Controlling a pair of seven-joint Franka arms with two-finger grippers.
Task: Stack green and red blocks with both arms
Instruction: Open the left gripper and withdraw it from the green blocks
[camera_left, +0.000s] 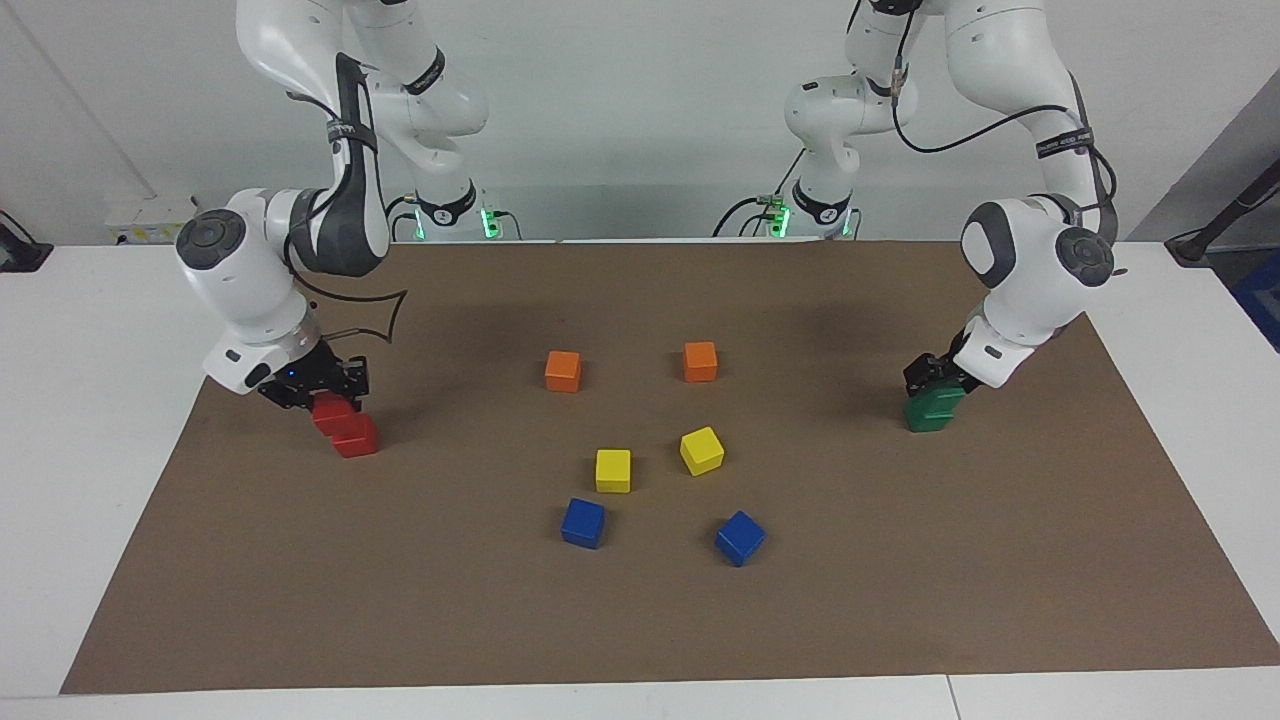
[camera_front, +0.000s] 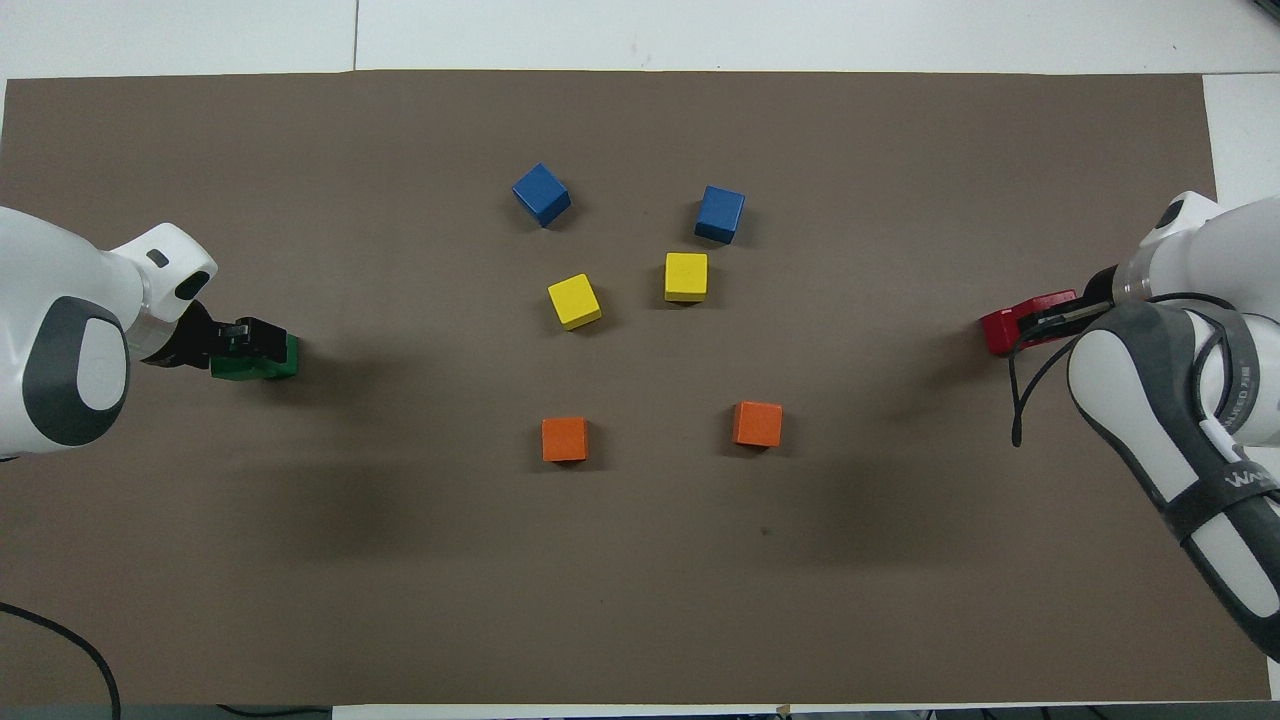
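Right gripper (camera_left: 325, 392) clamps the upper red block (camera_left: 328, 412), left gripper (camera_left: 935, 378) is open at the upper green block (camera_left: 940, 398) — light, rigid, glossy cubes, best pinched on flat opposite sides.

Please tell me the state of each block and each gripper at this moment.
Upper red block: held by right gripper, over lower red block.
Lower red block: on the mat.
Upper green block: at left gripper, on lower green block.
Lower green block: on the mat.
Orange, yellow, blue blocks: lying apart, unstacked.

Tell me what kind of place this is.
Likely a robotics lab bench: two white Franka arms, left gripper and right gripper, work coloured cubes on a brown mat against a plain white wall.
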